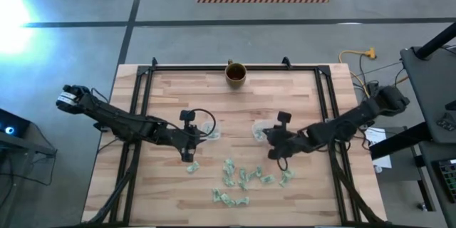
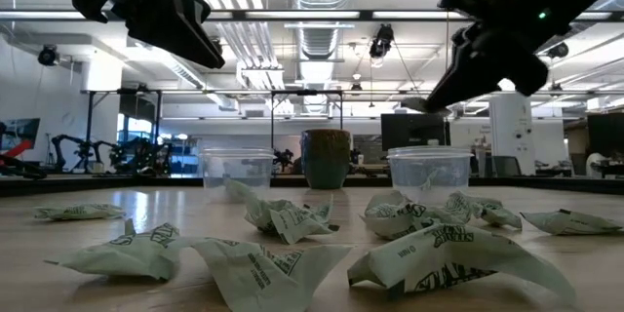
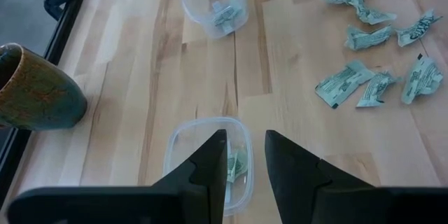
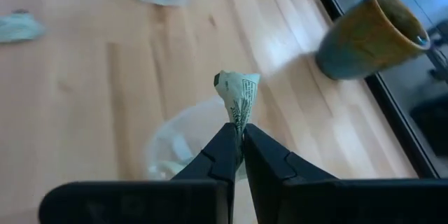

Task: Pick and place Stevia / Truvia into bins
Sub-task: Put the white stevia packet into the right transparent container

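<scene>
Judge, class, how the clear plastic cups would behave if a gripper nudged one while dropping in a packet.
The left cup looks thin-walled and holds only a few packets, so it is probably light and would likely slide on the smooth wooden table. Its wide, low shape in the low view suggests sliding rather than tipping. The right gripper, pinching a packet, should probably release from above.

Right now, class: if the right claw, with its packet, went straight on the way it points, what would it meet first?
Most likely the clear cup right below it. The right claw pinches a packet above the cup's opening, so the packet would touch first, probably going inside; depth is hard to judge.
</scene>
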Robot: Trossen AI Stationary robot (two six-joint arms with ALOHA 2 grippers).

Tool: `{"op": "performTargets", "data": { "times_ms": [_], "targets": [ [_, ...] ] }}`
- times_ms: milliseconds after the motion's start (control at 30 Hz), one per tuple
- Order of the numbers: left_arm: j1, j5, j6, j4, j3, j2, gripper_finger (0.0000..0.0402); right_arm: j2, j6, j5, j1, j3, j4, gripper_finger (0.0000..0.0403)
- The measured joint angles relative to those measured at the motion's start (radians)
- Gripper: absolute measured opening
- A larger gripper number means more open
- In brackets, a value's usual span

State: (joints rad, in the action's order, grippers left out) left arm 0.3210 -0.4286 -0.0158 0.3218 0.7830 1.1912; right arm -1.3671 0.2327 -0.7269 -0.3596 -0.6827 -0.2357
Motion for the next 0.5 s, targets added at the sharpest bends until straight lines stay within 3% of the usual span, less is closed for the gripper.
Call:
{"op": "performTargets", "data": {
  "times_ms": [333, 500],
  "targets": [
    [0.0, 0.0, -0.001, 0.0, 0.0, 0.0, 0.0081, -0.045, 0.003, 0.042, 0.079, 0.0, -0.003, 0.002],
    [0.0, 0.0, -0.002, 0.0, 0.0, 0.0, 0.0081, -0.044, 0.003, 0.047, 0.079, 0.0, -0.008, 0.0049]
  ]
}}
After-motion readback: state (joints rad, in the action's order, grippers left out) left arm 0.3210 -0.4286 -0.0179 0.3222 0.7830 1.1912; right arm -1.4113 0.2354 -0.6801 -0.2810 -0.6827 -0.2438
